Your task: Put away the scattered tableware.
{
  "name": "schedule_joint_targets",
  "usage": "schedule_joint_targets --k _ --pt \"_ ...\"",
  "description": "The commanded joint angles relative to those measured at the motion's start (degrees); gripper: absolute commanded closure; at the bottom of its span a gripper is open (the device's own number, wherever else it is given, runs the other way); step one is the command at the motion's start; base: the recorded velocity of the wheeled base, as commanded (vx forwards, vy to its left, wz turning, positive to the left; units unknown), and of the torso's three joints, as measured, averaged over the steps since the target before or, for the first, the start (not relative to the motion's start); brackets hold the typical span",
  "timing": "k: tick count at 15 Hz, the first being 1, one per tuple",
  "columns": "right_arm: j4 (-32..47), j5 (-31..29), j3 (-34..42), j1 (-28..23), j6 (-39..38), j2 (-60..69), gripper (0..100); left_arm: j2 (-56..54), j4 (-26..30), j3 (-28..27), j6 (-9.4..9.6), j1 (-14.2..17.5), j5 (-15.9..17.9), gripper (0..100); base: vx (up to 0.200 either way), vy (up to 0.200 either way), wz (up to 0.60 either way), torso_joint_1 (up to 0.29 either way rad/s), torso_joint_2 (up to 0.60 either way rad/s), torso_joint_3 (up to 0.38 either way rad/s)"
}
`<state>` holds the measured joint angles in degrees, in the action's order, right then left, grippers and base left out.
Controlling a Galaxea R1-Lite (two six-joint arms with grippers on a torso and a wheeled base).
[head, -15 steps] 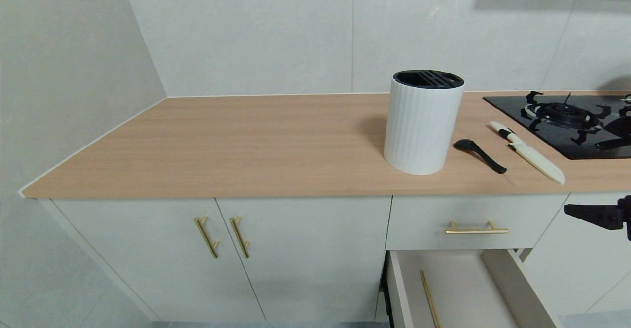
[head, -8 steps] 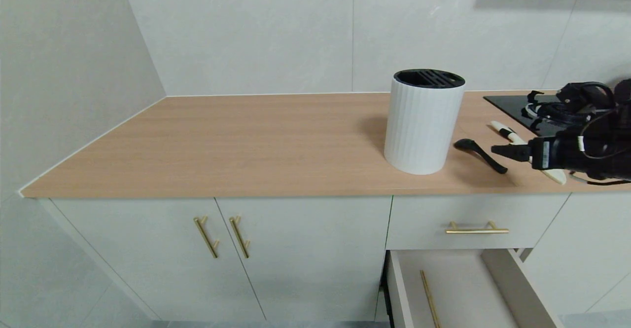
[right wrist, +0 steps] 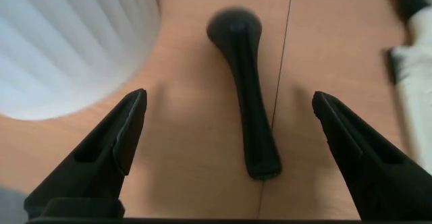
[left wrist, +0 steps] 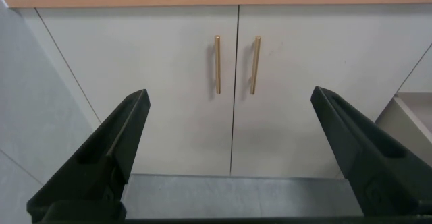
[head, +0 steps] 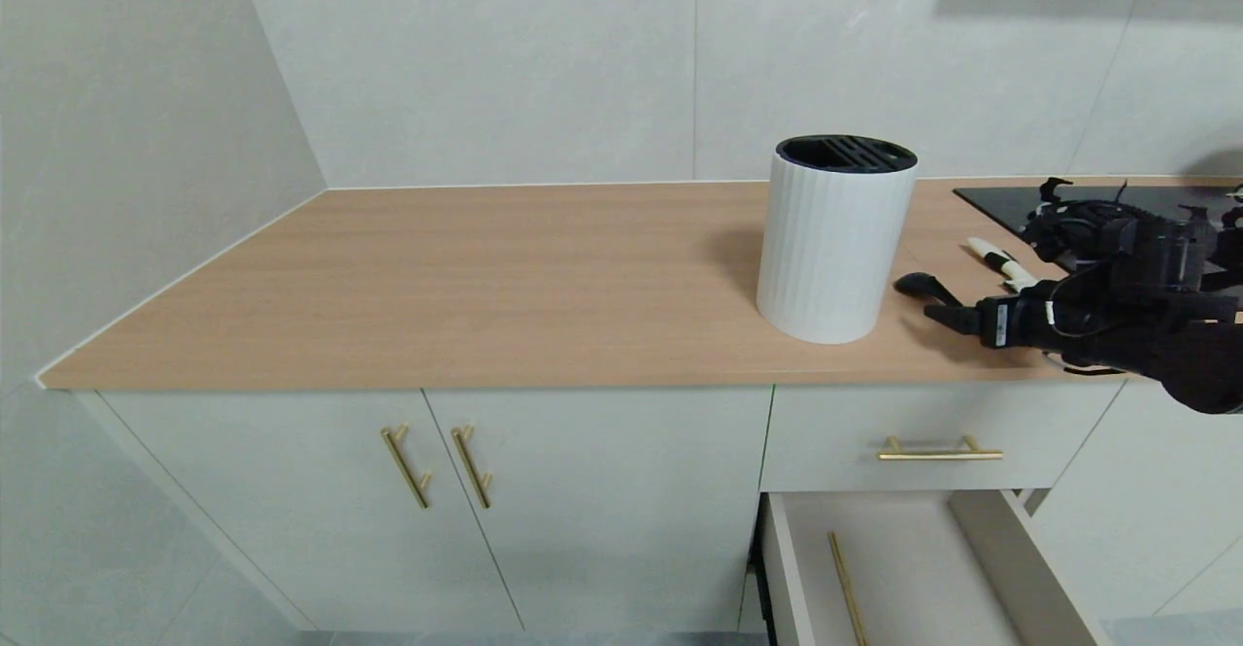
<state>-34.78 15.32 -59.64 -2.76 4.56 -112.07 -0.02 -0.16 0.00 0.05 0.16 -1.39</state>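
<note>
A black spoon (right wrist: 243,96) lies on the wooden counter (head: 486,277) just right of a white ribbed utensil holder (head: 833,238) with a black slotted top. Its bowl (head: 913,285) shows beside the holder. A white knife with a black band (head: 995,262) lies further right, partly hidden by my right arm. My right gripper (head: 947,317) hovers open over the spoon, its fingers (right wrist: 101,156) spread to either side of the handle, nothing held. My left gripper (left wrist: 229,163) is open below counter level, facing the cabinet doors (left wrist: 236,82).
A black gas hob (head: 1078,204) sits at the counter's right end behind my right arm. Below the counter are a closed drawer with a gold handle (head: 937,452) and a pulled-out drawer (head: 903,568) under it. A tiled wall backs the counter.
My right arm has come in from the right over the counter and moved left and lower over the black spoon. The spoon and knife lie where they were.
</note>
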Motion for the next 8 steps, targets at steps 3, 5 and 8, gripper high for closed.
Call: schedule_joint_targets --k 3,5,8 --pt "-3.5 -1.0 -0.1 -0.1 0.0 -3.8 0 0.0 0.0 0.0 0.04 0.0 0.0 0 0.0 0.0 0.0 0.0 0.0 0.0" --pt "-3.9 -2.3 -0.2 -0.1 0.0 -4.1 0 0.0 0.0 0.0 0.04 0.0 0.0 0 0.0 0.0 0.0 0.0 0.0 0.0" --pt "-3.5 -2.4 -0.2 -0.1 0.0 -4.3 0 0.0 0.0 0.0 0.04 0.0 0.0 0 0.0 0.0 0.0 0.0 0.0 0.0"
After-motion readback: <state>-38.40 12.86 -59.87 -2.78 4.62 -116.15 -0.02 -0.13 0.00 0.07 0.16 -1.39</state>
